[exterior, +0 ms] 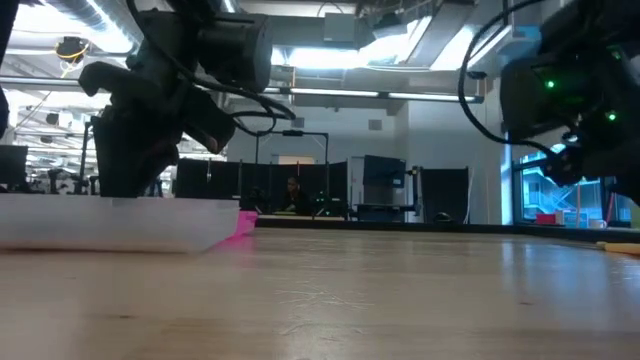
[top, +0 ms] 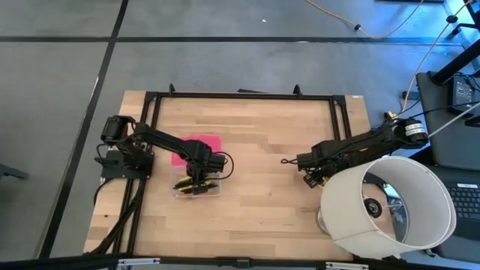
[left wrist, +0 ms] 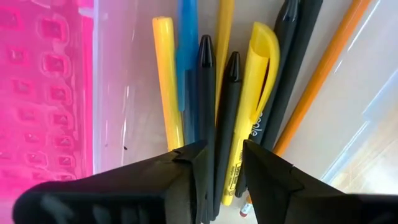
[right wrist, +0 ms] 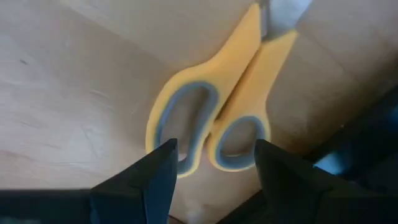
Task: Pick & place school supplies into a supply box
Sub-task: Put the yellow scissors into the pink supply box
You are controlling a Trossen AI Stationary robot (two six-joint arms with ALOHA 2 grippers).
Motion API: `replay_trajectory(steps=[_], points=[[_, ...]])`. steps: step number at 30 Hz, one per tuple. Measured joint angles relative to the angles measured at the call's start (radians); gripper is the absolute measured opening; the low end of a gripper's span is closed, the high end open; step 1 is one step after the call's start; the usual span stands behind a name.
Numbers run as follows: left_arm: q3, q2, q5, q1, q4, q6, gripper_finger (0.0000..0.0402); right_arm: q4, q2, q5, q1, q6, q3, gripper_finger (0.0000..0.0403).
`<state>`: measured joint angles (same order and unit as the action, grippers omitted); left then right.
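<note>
Two arms at work over the wooden counter [top: 255, 157]. Left gripper [left wrist: 221, 165] is down inside the supply box [top: 198, 186], jaws a little apart with a black pen [left wrist: 227, 124] between the tips; whether they touch it I cannot tell. Box sits at the left-centre of the counter, its pink lid [top: 196, 147] folded open just behind it. In the box, side by side: a yellow highlighter [left wrist: 256, 93], a yellow pen [left wrist: 166, 81], a blue pen [left wrist: 186, 50], further black pens, an orange pencil [left wrist: 323, 68]. Right gripper [right wrist: 211, 165] is low at the counter's right side, jaws spread above the handles of the yellow scissors [right wrist: 211, 118], which lie flat on the wood, blades closed. A large white lampshade [top: 390, 206] stands near the right front corner.
</note>
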<state>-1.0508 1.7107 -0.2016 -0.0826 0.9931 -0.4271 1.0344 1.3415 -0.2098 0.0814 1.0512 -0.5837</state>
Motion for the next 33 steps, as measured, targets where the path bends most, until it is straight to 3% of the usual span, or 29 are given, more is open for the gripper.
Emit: replay_trajectory(steps=[6, 18, 25, 29, 33], points=[[0.0, 0.0, -0.001, 0.0, 0.002, -0.005, 0.0094, -0.097, 0.0, -0.024, 0.0, 0.0, 0.064, 0.0192], [0.0, -0.08, 0.005, 0.001, -0.002, -0.023, 0.0093, -0.163, -0.005, -0.021, 0.0, -0.062, 0.101, 0.0077], [0.0, -0.156, 0.052, 0.002, -0.035, -0.067, 0.0094, -0.148, 0.003, 0.015, 0.002, -0.114, 0.055, 0.0075], [0.0, -0.198, 0.054, 0.002, -0.103, -0.075, 0.0091, -0.213, 0.003, 0.11, -0.001, -0.156, -0.014, 0.0074], [0.0, -0.259, 0.054, 0.012, -0.167, -0.078, 0.0094, -0.246, 0.003, 0.139, 0.0, -0.223, -0.091, 0.0074]])
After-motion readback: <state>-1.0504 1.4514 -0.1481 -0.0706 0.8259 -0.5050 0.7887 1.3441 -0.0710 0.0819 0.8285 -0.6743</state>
